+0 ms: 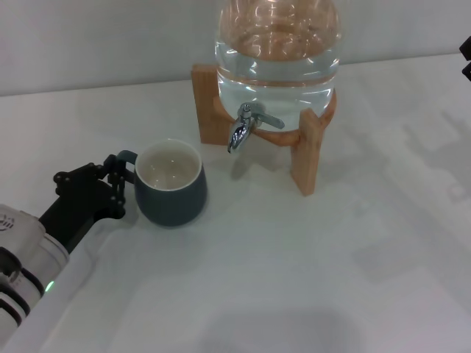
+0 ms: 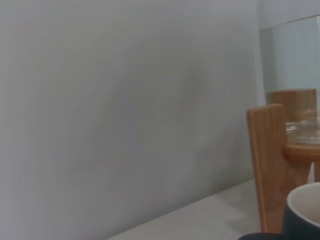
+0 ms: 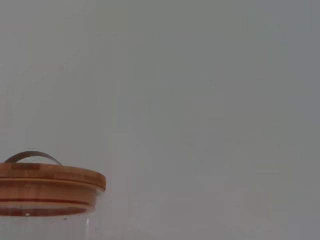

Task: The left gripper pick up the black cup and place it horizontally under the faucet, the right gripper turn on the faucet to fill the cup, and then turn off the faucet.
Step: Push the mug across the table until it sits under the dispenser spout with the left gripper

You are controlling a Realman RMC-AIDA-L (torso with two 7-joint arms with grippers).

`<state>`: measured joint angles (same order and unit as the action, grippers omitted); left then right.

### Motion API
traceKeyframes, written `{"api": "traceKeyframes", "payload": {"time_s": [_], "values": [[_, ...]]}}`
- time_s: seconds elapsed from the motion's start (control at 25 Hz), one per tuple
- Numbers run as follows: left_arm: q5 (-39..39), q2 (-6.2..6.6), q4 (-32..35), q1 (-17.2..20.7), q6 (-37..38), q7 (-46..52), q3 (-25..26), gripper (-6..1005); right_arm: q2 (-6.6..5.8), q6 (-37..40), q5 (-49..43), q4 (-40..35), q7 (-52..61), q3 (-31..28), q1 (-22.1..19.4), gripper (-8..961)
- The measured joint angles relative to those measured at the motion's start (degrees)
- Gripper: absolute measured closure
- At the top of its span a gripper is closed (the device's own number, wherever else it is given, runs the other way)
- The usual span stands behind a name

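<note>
Left gripper (image 1: pixel 120 179) at the black cup (image 1: pixel 171 184), its 2 fingers set about the small loop handle.

Whether the fingers actually pinched the handle could not be told. That cup stood upright on the white table (image 1: pixel 309 272), cream inside showing, just left of and in front of the faucet (image 1: pixel 243 126), not under its spout. Behind the faucet sat the clear water jar (image 1: pixel 277 51) on its wooden stand (image 1: pixel 305 158). Of the right gripper (image 1: pixel 466 59) only a dark edge showed, well apart.

Black cup (image 1: pixel 171 193) upright, left of chrome faucet (image 1: pixel 243 126).
</note>
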<state>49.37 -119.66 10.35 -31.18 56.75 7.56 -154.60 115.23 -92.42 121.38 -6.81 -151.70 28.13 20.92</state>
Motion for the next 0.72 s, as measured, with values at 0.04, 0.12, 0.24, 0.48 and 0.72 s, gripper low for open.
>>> {"api": "traceKeyframes", "payload": {"time_s": [0.04,0.12,0.24,0.48,0.72], "values": [[-0.21,-0.01,0.14,-0.05,-0.1,0.0,0.0,914,0.0,-0.06,0.0,0.0,0.0,0.0,0.0,96],[-0.72,-0.03,0.87,-0.25,-0.72,0.0,0.0,914,0.0,-0.18,0.0,0.0,-0.01,0.04,0.0,96],[-1.13,-0.04,1.13,-0.65,-1.22,0.0,0.0,914,0.0,-0.3,0.0,0.05,0.0,0.15,0.0,96],[-1.66,-0.05,1.79,-1.68,-1.84,0.0,0.0,914,0.0,-0.31,0.0,0.05,0.0,0.65,0.01,96],[-2.8,-0.05,1.88,-2.79,-3.42,0.0,0.0,915,0.0,-0.45,0.0,0.05,0.08,0.78,0.27,96]]}}
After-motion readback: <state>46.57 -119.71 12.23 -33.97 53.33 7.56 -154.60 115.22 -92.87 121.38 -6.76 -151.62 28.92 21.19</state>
